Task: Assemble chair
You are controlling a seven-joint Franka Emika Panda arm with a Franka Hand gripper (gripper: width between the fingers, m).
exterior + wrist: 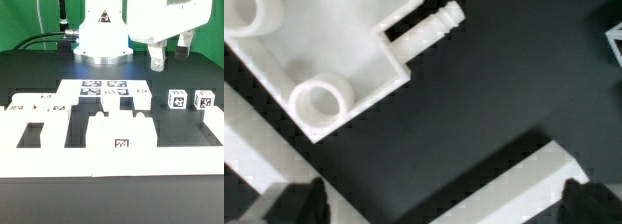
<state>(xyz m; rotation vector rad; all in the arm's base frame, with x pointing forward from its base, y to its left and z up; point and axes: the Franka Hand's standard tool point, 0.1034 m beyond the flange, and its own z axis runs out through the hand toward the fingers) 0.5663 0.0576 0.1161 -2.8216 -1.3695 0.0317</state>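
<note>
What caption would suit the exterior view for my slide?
Open gripper hovers over a black table with white chair parts and the marker board.

You're seeing chair parts (pixel 120 132) lying loose, unjoined: flat panels (pixel 35 118) sitting exterior view's left, two tagged blocks (pixel 177 98) standing right, seemingly apart.

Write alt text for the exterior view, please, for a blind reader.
The robot's open, empty tool hangs above a black table. Below lie white chair parts: two small tagged blocks on the exterior view's right, flat panels along the front. The marker board lies mid-table.
</note>
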